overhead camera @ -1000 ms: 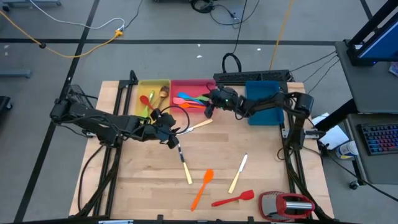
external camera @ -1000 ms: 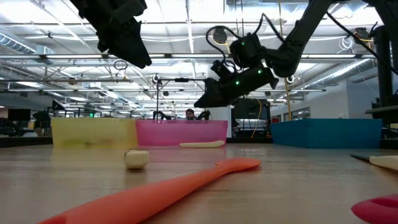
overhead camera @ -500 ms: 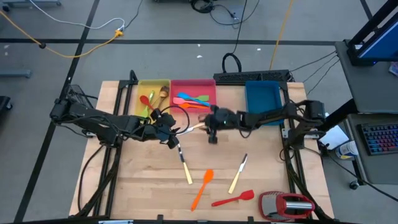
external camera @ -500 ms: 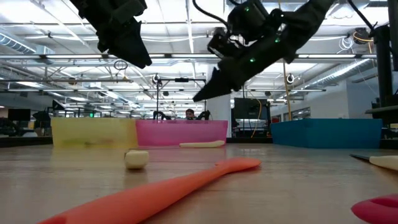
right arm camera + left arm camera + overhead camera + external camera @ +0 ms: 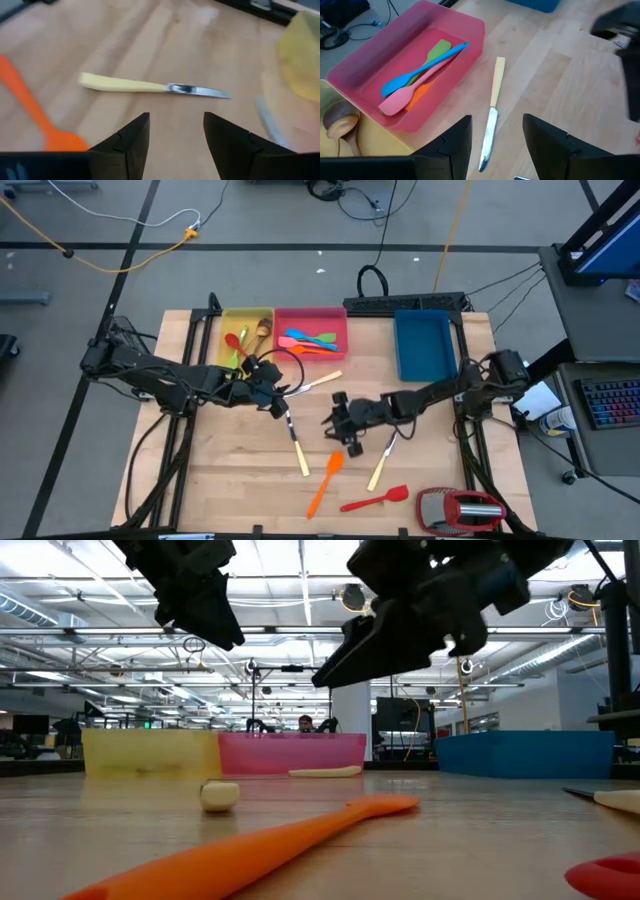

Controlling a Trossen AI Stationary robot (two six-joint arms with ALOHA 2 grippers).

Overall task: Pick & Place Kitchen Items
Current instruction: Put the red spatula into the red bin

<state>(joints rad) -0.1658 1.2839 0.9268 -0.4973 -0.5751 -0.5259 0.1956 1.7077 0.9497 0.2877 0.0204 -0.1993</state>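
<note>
Five utensils lie loose on the table (image 5: pixel 225 480), and the one we judge to be in hand is the cream-handled knife (image 5: pixel 150 86) near the middle. It lies flat, blade toward the trays and handle toward the orange spatula (image 5: pixel 326 483), close to it but not touching.

The right gripper (image 5: pixel 176 125) hangs above the table just beside this knife, fingers parted and holding nothing. In the right wrist view the knife lies crosswise ahead of the fingers.

To do the pick well, we centre the gap over the cream handle rather than the thin blade, since the handle gives the pads more to bite. We keep the fingers straddling the knife across its length and come straight down until the tips almost meet the wood. Closing too high would likely let so flat a thing slip out. We also stay clear of the spatula's head.

The left gripper (image 5: pixel 496 125) hovers by the yellow tray (image 5: pixel 222 330), likewise spread and empty, over a second knife (image 5: pixel 492 107) lying just outside the pink tray (image 5: pixel 345 330). The two arms are near each other, so we would give the left one room when lifting.

The pink tray holds spatulas and the yellow one spoons. The blue tray (image 5: pixel 425 350) looks bare, so we guess the knives belong there.
</note>
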